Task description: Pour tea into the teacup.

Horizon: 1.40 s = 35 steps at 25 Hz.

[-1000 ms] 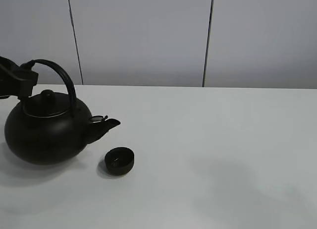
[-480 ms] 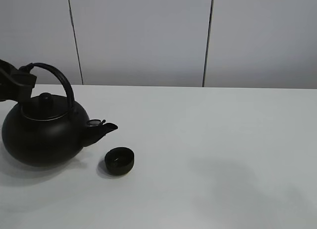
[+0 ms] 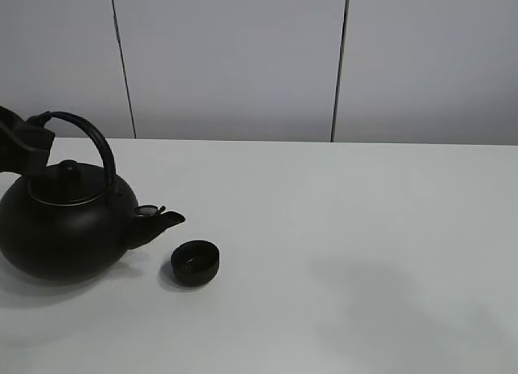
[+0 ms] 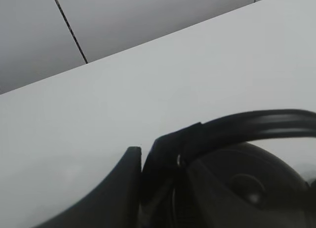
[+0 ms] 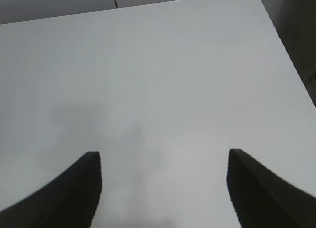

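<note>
The left gripper (image 3: 31, 141) is clamped narrow on the arched handle (image 3: 91, 134) of the kettle (image 3: 61, 232), gripping it at the end of the arch farthest from the spout. In the left wrist view the gripper (image 4: 143, 158) shows as two dark fingers (image 4: 123, 183) pressed almost together, with the handle (image 4: 256, 124) running out of them over the kettle's round body (image 4: 247, 183).

The kettle stands close to upright, and its lid (image 3: 69, 180) is seated with the knob under the arch. Its short spout (image 3: 164, 222) points away from the gripper. The kettle's underside is low over the table (image 3: 364, 228) with a shadow beneath it. I cannot tell whether it touches the surface.

The teacup (image 3: 195, 262) stands upright on the table just beyond the kettle's spout, a little below its tip and toward the camera, apart from the kettle's body.

The right gripper (image 5: 163, 154) is spread wide with nothing between its fingers (image 5: 89, 188). It hangs over bare white table (image 5: 173, 65) near a rounded corner of that table. It does not show in the high view, so I cannot tell where it is relative to the kettle.

Behind the kettle a grey panelled wall (image 3: 235, 58) rises from the table's far edge.
</note>
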Tool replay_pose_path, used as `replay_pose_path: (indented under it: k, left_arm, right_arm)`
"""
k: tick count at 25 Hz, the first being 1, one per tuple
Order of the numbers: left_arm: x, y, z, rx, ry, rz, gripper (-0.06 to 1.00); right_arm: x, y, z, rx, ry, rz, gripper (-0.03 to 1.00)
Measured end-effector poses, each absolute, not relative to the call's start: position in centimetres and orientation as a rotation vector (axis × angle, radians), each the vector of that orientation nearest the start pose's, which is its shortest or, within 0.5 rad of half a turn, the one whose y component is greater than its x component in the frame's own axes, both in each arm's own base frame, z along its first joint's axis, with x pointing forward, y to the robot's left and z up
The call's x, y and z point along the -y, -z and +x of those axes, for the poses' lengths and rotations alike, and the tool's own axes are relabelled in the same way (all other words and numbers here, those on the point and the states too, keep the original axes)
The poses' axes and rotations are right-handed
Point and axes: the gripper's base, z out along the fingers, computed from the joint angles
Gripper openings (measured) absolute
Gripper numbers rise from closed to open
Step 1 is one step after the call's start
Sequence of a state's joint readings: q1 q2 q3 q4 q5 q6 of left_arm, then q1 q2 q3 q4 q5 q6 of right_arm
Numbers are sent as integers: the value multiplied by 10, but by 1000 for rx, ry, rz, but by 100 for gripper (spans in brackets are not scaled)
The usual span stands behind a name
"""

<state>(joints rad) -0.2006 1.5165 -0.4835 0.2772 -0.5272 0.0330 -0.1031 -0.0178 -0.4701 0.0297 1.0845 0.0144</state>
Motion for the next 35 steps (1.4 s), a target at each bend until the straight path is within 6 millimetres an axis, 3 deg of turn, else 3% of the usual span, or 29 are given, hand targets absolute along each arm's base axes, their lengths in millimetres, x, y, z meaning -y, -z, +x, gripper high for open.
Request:
replay_pose_path:
  k: [35]
  left_arm:
    - [66,-179,262,-1869,-20,719,15]
  right_arm:
    - [-3,-267,-5,-2075,19,120,50]
